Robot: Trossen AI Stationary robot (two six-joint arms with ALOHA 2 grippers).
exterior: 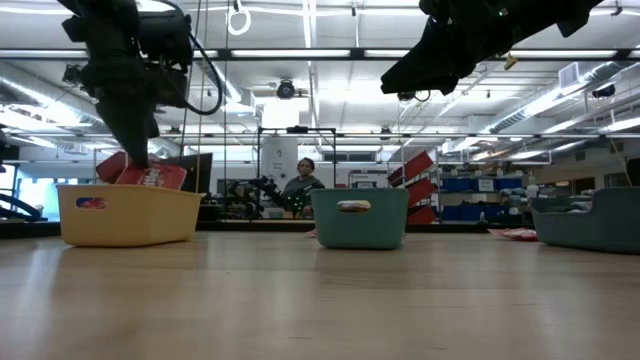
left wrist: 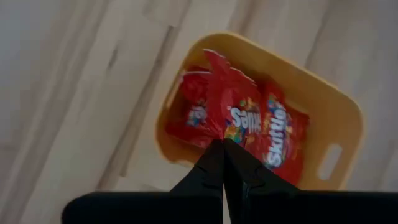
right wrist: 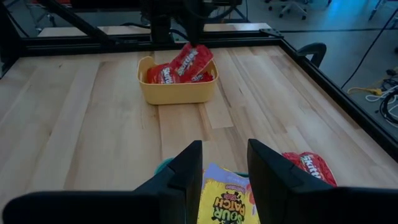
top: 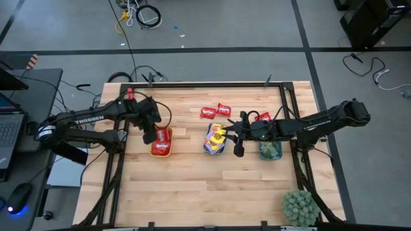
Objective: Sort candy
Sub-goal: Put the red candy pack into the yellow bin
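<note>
Left pincer [left wrist: 222, 144] pinching a red candy packet [left wrist: 233, 99] over the yellow tray [left wrist: 339, 118].
We see right pincer [right wrist: 225, 163] spread above the yellow packets [right wrist: 224, 200].

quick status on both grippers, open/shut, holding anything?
Left gripper: shut on a red candy packet, over the yellow tray.
Right gripper: open, empty, above the teal tray of yellow candy.
</note>
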